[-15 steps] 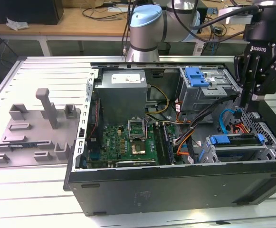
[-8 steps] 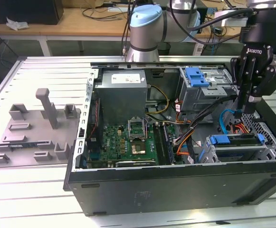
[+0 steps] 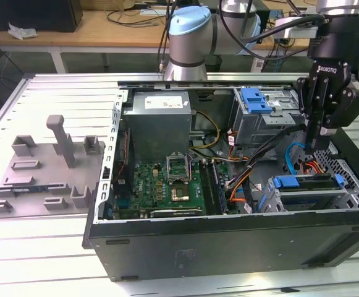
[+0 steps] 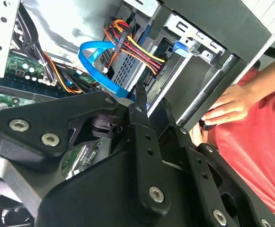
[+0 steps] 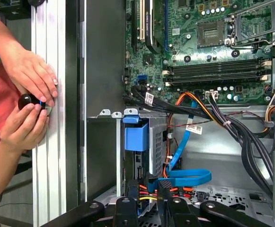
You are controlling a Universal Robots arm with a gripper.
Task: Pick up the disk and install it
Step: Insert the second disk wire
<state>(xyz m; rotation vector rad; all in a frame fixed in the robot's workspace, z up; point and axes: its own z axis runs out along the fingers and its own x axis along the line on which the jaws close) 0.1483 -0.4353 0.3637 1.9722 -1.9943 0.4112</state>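
Observation:
The disk (image 3: 304, 187) lies in the lower drive cage at the exterior view's right end of the open computer case, with its blue carrier end (image 3: 287, 181) facing the motherboard. That blue carrier end (image 5: 136, 137) also shows in the first wrist view, inside the cage's metal frame. My gripper (image 3: 319, 146) hangs above the cage, a little farther back, fingers pointing down and partly open with nothing between them. A fingertip (image 5: 164, 185) hovers over the blue ribbon cable (image 5: 187, 177).
A blue bracket (image 3: 256, 99) tops the upper grey drive cage. Red, yellow and black cables (image 3: 241, 176) cross between the cages and the motherboard (image 3: 167, 182). A person's hands (image 5: 28, 101) hold a black knob beside the case wall. A grey fixture (image 3: 43, 167) sits at the exterior view's left.

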